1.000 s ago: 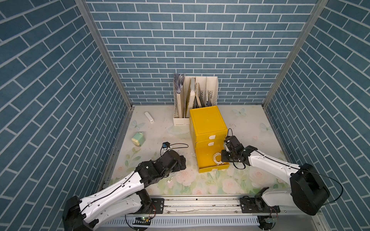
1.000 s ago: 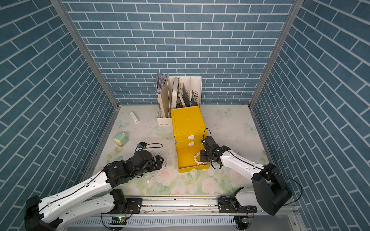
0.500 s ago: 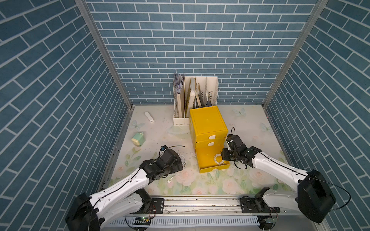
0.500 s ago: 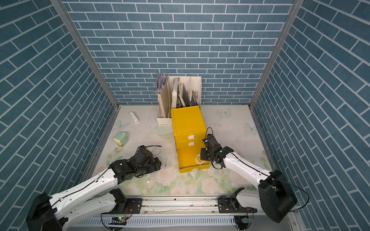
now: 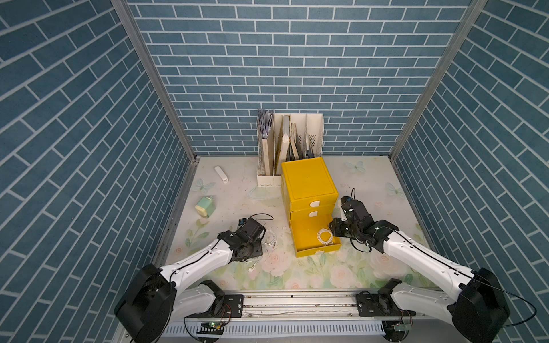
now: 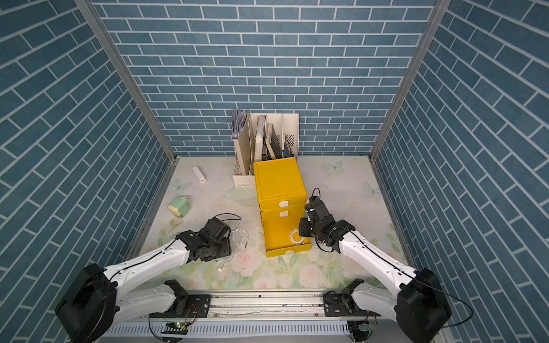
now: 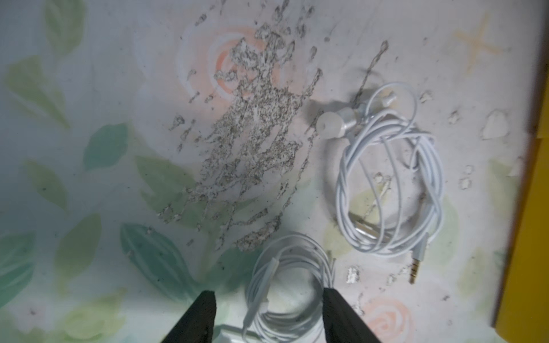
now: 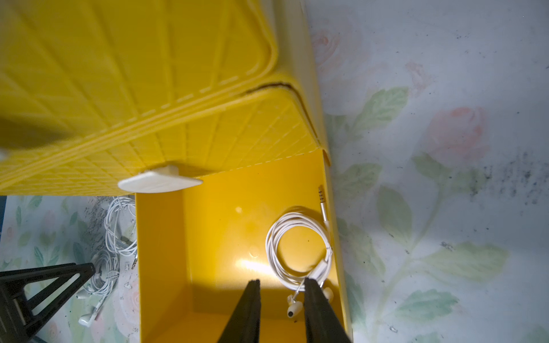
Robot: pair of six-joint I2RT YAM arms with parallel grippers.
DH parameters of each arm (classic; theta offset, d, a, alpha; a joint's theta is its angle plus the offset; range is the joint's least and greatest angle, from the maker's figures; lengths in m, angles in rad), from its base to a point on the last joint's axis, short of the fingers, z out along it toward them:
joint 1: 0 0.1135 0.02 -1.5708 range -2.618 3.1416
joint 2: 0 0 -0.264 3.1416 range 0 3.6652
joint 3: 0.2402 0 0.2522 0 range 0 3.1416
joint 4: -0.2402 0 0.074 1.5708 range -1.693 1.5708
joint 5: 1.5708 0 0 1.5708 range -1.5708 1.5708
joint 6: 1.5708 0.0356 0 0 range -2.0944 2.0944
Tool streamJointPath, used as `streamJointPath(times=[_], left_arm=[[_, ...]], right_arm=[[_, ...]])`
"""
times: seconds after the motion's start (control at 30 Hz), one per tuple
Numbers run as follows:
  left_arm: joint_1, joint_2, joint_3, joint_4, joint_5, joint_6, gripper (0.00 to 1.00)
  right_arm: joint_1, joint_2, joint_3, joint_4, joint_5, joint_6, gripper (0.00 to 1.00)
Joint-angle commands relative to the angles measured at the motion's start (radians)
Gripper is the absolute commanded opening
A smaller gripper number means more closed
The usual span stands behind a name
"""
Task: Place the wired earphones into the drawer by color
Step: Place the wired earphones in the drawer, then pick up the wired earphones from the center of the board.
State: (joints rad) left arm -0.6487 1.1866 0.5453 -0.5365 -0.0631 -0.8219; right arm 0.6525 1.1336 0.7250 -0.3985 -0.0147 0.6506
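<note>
The yellow drawer cabinet (image 5: 307, 184) has its bottom drawer (image 5: 316, 252) pulled out. One white coil of wired earphones (image 8: 298, 252) lies on the drawer floor, free of any grip. My right gripper (image 8: 282, 308) hovers over that drawer, open a little, with nothing between its fingers. Left of the cabinet, two white earphone coils lie on the table (image 5: 270, 239). My left gripper (image 7: 270, 314) is open and straddles the nearer coil (image 7: 285, 282), one finger touching its edge. The other coil (image 7: 389, 193) lies just beyond, its plug pointing outward.
A white file holder (image 5: 289, 148) with papers stands behind the cabinet. A pale green box (image 5: 205, 206) and a small white stick (image 5: 221, 174) lie at the far left. Brick-patterned walls close in three sides. A loose earbud (image 5: 252, 268) trails toward the front.
My left gripper has come down over the nearer white coil and its jaws have narrowed. The right jaws have parted a little above the drawer, and the arm has drawn slightly back.
</note>
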Motion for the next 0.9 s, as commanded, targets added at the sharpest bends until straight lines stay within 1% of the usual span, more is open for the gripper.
streamJointPath(times=[0.0,0.17,0.23,0.4,0.5,0.6,0.67,0.73,0.8,0.87], left_arm=[[0.011,0.011,-0.019,0.015,-0.025,0.021,0.60],[0.014,0.022,-0.024,0.022,-0.039,0.017,0.59],[0.015,0.031,-0.027,0.026,-0.042,0.018,0.55],[0.015,0.049,-0.042,0.052,-0.026,0.019,0.50],[0.014,0.034,-0.068,0.056,-0.023,0.014,0.48],[0.014,0.026,-0.072,0.056,-0.018,0.013,0.42],[0.015,0.029,-0.071,0.058,-0.014,0.015,0.35],[0.015,0.030,-0.071,0.059,-0.011,0.017,0.32],[0.015,0.030,-0.071,0.061,-0.007,0.019,0.32],[0.015,0.028,-0.071,0.061,-0.004,0.021,0.28]], right_arm=[[-0.003,-0.012,0.022,-0.039,-0.004,0.011,0.29],[-0.002,-0.014,0.014,-0.034,-0.003,0.011,0.29],[-0.003,-0.013,0.011,-0.034,-0.004,0.011,0.29],[-0.003,-0.017,0.007,-0.037,-0.005,0.011,0.29],[-0.003,-0.018,0.008,-0.040,-0.002,0.009,0.29],[-0.003,-0.016,0.010,-0.040,-0.002,0.010,0.29],[-0.001,-0.011,0.011,-0.039,-0.007,0.011,0.29],[-0.003,-0.009,0.013,-0.039,-0.008,0.011,0.28],[-0.003,-0.011,0.013,-0.039,-0.008,0.011,0.28],[-0.003,-0.014,0.013,-0.040,-0.006,0.011,0.28]])
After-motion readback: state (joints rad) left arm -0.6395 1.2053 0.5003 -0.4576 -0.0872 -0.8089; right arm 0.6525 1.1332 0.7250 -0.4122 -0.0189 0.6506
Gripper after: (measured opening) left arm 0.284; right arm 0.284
